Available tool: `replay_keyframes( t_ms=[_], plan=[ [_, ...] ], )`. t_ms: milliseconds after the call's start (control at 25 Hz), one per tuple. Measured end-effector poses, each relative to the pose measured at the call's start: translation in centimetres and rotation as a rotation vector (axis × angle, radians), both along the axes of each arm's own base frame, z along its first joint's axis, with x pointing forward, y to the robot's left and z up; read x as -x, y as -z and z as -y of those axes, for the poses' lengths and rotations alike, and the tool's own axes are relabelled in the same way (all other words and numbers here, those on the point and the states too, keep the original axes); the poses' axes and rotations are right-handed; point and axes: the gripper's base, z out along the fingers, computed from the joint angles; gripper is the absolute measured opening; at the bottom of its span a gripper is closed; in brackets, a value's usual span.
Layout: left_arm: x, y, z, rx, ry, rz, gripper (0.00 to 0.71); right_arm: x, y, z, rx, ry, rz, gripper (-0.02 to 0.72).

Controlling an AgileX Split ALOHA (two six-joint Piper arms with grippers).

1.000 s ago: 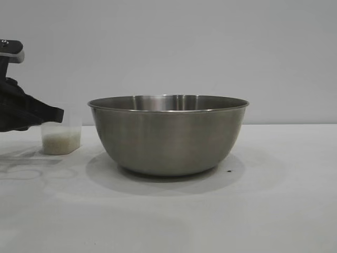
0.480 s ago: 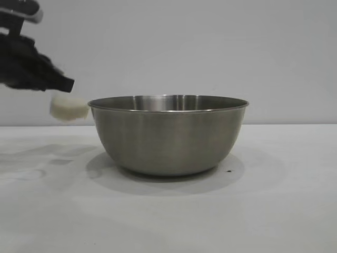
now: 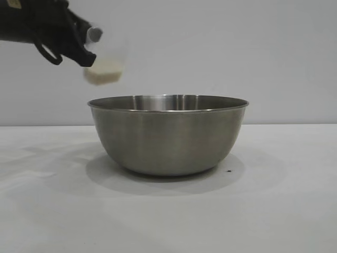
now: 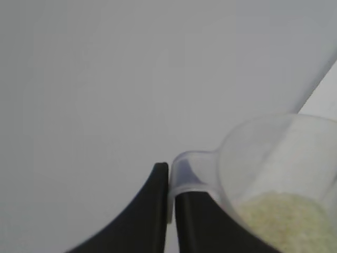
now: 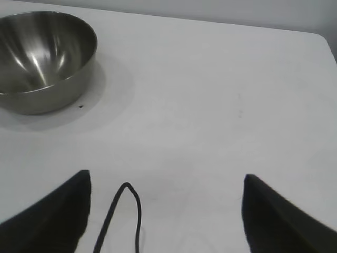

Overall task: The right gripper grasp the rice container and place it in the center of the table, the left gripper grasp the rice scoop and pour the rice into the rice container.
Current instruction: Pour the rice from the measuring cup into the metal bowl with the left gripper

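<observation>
So that the rice [image 3: 102,75] clears the rice container [image 3: 168,134] rim: left gripper [image 3: 87,50] clamped on rice scoop [image 3: 107,63] handle; right gripper [image 5: 166,211] parked, spread wide.

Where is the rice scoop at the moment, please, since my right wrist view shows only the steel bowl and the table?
Observer: The rice scoop hangs in the air; in the exterior view it is above the left rim of the rice container.
Operator: Is the left arm holding it?
Observer: Yes, the left gripper has its jaws shut on the scoop's handle.
Operator: Has it poured yet?
Observer: The rice lies in the scoop's bottom; none is seen falling.
</observation>
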Motion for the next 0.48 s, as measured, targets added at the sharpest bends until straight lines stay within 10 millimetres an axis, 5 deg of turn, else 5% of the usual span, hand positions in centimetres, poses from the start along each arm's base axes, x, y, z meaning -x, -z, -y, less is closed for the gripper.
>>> replay_keyframes(
  t_ms=[480],
  plan=[
    [0.9,-0.1,2.2,-0.402,0.149,0.297,0.000,0.0,0.0,0.0,0.000,0.000,0.000,0.508]
  ],
)
